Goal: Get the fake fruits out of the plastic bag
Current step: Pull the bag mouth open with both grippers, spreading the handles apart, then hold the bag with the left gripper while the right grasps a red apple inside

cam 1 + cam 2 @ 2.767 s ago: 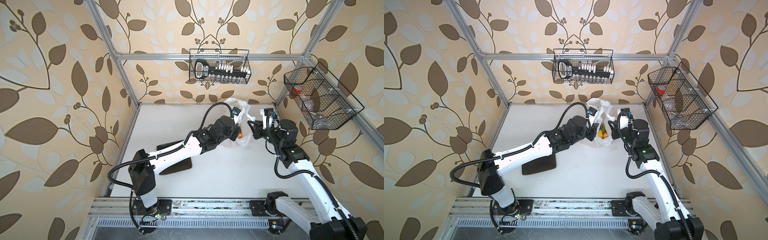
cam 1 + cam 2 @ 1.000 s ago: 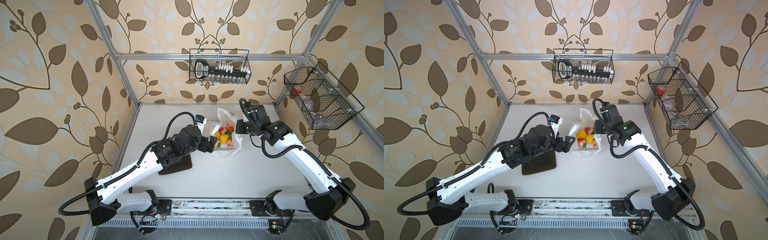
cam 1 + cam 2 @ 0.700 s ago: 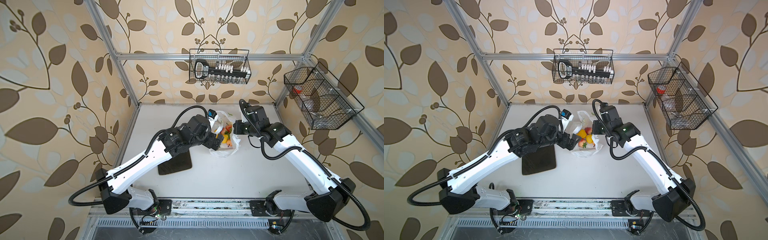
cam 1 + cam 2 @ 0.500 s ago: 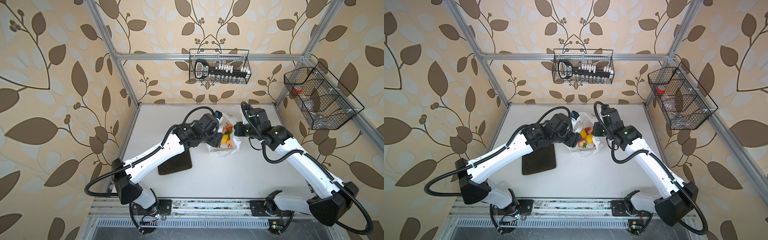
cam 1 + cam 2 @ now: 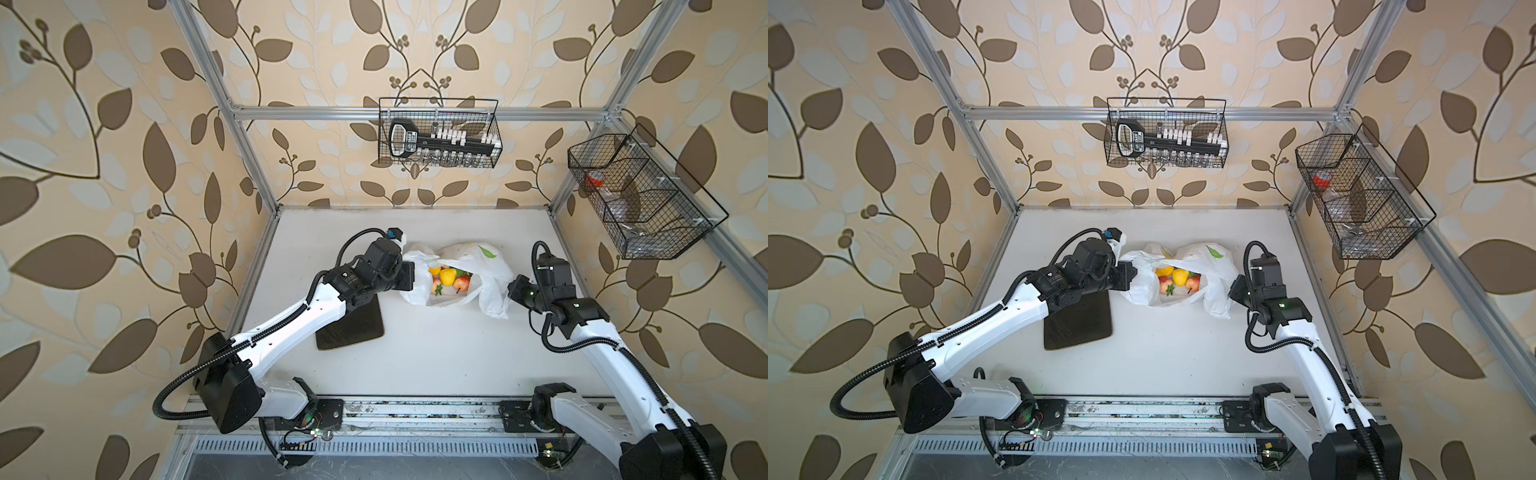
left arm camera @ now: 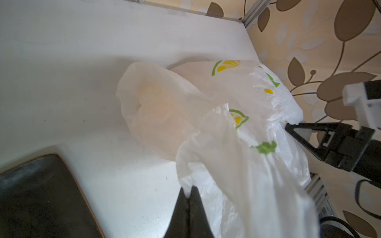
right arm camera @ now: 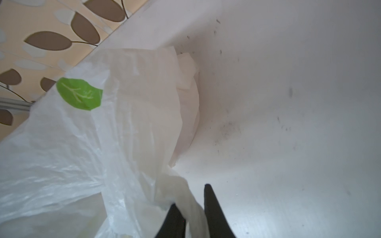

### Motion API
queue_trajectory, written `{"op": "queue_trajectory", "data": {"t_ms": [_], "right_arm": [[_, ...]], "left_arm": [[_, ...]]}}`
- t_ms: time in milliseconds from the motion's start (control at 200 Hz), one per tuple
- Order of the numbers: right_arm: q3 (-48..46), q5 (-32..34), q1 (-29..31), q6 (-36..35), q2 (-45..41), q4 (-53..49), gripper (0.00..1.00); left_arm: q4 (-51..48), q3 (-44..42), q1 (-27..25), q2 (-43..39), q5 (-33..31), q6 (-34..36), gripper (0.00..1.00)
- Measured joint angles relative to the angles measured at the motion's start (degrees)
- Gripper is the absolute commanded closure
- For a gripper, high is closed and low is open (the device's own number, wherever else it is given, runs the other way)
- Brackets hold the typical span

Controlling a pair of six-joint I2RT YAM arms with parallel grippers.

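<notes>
**Plastic pinched on one side, loose on the other**

Plastic, thin and crinkly, was caught in my left claw (image 6: 188, 190): the two dark fingertips were pressed together on a gathered edge of the plastic bag (image 5: 490, 270), and the film ran taut away from the pinch. My right claw (image 7: 191, 197) stood at the bag's opposite side with its fingers spread. A twisted strand of the bag lay in the gap and touched one finger (image 7: 175, 208), while the other finger (image 7: 208, 191) stood clear of it.

The bag sat on the white desk (image 5: 436, 353) between my two arms, toward the back half, with its mouth gaping upward. In both top views the fake fruits (image 5: 449, 278) were inside it, huddled together at the bottom. I could pick out a yellow pear (image 5: 1180, 277), a red-yellow apple (image 5: 1192, 284), an orange-yellow piece (image 5: 1165, 271) and a red one (image 5: 1165, 284) with a bit of green. None of them lay outside on the desk.

A printed green leaf (image 7: 79, 93) and yellow lemon slices (image 6: 228, 65) showed on the bag's skin. The dark tray (image 5: 353, 328) lay flat beneath my left forearm, near the bag but apart from it.
</notes>
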Motion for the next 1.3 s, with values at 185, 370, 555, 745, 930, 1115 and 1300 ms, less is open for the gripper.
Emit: {"op": "queue_trajectory", "data": {"t_ms": [185,370,555,745,930,1115,1300], "right_arm": [[6.16,-2.54,-0.02,-4.11,-0.37,-1.40,0.36],[14.64,-5.11,0.57,-12.11,-6.73,2.38,0.42],[16.87,-5.57,14.99,-19.41,-7.87,7.37,0.50],[13.38,2.89,34.27,-25.42,-2.14,9.49,0.60],[9.07,13.55,35.47,-16.79,8.61,8.72,0.56],[8.63,21.11,29.75,-2.36,19.45,7.80,0.51],[8.87,23.78,25.88,4.50,29.46,12.37,0.45]], "left_arm": [[5.05,-6.43,-0.26,-1.95,4.28,-3.50,1.00],[7.76,-6.95,-0.26,-3.67,5.25,-4.07,1.00],[8.72,-6.95,-0.26,-3.80,5.92,-4.63,1.00],[8.79,-6.95,-0.26,-3.80,5.90,-5.05,1.00],[7.93,-6.95,-0.31,-3.80,5.60,-5.09,1.00],[5.49,-6.95,-0.35,-3.80,5.16,-5.05,1.00],[4.35,-6.95,-1.14,-3.78,4.63,-4.76,1.00]]}}
